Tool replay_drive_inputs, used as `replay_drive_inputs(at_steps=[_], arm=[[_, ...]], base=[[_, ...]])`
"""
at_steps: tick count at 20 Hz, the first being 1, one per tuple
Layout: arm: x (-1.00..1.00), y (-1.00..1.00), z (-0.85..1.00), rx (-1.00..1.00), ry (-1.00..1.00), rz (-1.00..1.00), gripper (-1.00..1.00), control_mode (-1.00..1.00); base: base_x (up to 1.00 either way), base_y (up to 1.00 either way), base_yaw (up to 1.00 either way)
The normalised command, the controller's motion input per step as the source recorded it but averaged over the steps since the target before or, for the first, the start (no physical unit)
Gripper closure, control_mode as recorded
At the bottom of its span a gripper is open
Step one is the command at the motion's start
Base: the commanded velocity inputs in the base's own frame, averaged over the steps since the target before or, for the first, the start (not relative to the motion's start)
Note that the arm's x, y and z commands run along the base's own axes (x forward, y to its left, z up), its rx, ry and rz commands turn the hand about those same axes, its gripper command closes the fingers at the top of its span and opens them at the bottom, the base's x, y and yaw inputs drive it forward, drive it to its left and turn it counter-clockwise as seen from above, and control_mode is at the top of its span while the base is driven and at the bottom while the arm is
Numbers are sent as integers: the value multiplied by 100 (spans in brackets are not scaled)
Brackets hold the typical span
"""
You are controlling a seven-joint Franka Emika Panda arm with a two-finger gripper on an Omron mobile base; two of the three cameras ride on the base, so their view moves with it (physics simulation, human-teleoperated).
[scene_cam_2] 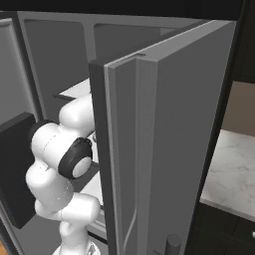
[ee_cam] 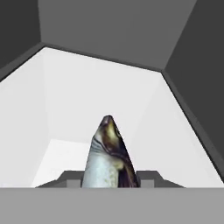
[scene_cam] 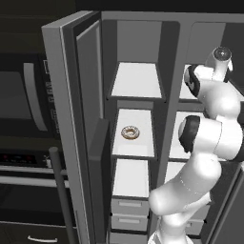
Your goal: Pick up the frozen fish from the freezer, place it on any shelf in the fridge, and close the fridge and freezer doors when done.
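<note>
You have the fish (ee_cam: 108,153) clamped in the tool (ee_cam: 109,180); in the hand view it rises from bottom centre, between the two dark fingertips (ee_cam: 69,178), pointing up the frame. Behind it lies a white shelf (ee_cam: 87,96) with grey walls at the top and right of that frame.

In the left base view the arm climbs from lower right into the fridge (scene_cam: 190,100), the right-hand compartment, with its wrist at upper right. The freezer (scene_cam: 135,81) fills the centre, and a doughnut (scene_cam: 130,132) sits on its middle white shelf, with grey drawers (scene_cam: 129,207) at the bottom. The freezer door (scene_cam: 66,119) stands open at left, its bar handle (scene_cam: 62,190) at lower left.

In the right base view the fridge door (scene_cam_2: 169,149) stands open across the centre, and a marble counter (scene_cam_2: 234,174) lies at right.
</note>
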Motion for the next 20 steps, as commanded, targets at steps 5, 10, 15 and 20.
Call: replay_drive_inputs(at_steps=[5, 10, 15, 20], arm=[[32, -38, -64, 3, 0, 0, 100, -100], [16, -7, -12, 0, -5, 0, -100, -100], [-42, 20, 0, -5, -11, -2, -100, -100], [-70, 63, 0, -11, -9, -4, -100, -100]], base=[[0, 0, 0], [0, 0, 0], [0, 0, 0], [0, 0, 0]])
